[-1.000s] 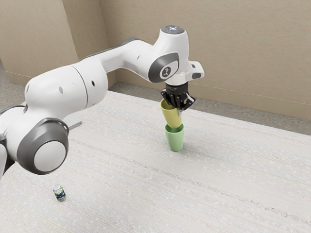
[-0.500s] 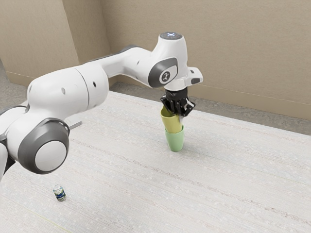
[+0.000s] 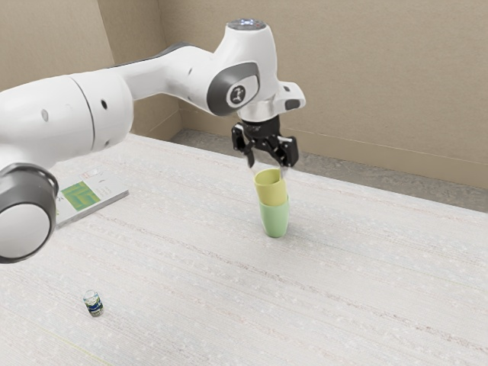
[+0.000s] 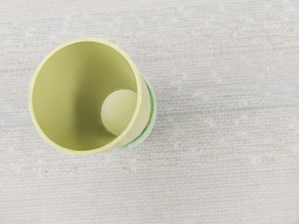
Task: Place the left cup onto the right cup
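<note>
Soft, even light; faint shadows.

Beige walls (image 3: 381,61), grey floor (image 3: 396,179), pale tabletop (image 3: 305,305)

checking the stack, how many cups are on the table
2. The yellow cup sits nested inside the green cup, directly under the open pincer. No further cup seems hidden.
</note>
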